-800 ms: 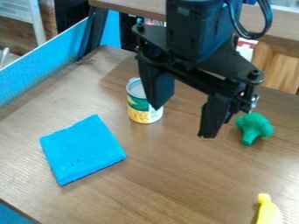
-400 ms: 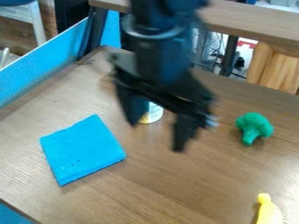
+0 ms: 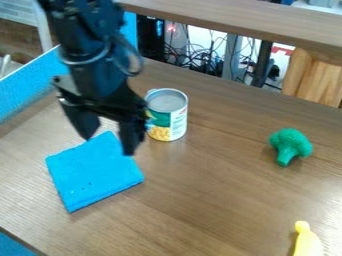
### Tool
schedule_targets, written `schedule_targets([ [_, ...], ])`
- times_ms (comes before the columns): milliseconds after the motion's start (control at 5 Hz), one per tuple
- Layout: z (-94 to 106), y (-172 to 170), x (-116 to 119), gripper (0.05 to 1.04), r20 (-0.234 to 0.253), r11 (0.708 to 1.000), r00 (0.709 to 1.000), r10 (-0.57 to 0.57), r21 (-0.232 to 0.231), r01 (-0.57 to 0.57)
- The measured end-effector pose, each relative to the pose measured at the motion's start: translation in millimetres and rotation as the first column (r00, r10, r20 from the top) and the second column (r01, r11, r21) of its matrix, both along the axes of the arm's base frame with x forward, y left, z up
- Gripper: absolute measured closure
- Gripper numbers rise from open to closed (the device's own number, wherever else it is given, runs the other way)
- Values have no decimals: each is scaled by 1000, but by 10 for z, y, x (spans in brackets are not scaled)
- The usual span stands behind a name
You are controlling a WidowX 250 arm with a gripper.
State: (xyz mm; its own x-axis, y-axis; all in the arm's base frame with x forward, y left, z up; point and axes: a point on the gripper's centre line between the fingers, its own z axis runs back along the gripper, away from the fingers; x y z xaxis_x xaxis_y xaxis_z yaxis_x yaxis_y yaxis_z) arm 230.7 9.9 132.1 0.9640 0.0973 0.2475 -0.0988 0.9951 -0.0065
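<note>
blue cloth (image 3: 93,177) — gripper (image 3: 107,145) points down, fingers (image 3: 130,136) parted — seemingly just above far corner

Cloth: on the table (image 3: 214,195), over on the left as I face it, nearer me than the can.
Can (image 3: 167,117): upright, behind the cloth (image 3: 95,175) and to its right, the two apart.
Broccoli (image 3: 292,145): off to the right, a little nearer me than the can, well apart from it.
Banana (image 3: 308,244): at the front right, before the broccoli, partly out of sight.
Gripper (image 3: 108,145): around the cloth's far side, left of the can.
Partition (image 3: 23,97): along the table's left.
Cables (image 3: 200,62): behind the table, below the raised ledge (image 3: 234,20).
</note>
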Motion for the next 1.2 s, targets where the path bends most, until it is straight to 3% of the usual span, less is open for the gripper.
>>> schedule_targets([
  [200, -213, 309, 104, 83, 24, 999, 998, 52, 10, -53],
  [400, -403, 549, 191, 83, 20, 995, 996, 89, 50, -90],
  [600, -624, 643, 279, 83, 40, 994, 994, 105, 25, -106],
  [800, -718, 614, 321, 83, 51, 995, 994, 100, -3, -100],
  [1200, -887, 658, 298, 83, 22, 995, 995, 96, 32, -97],
])
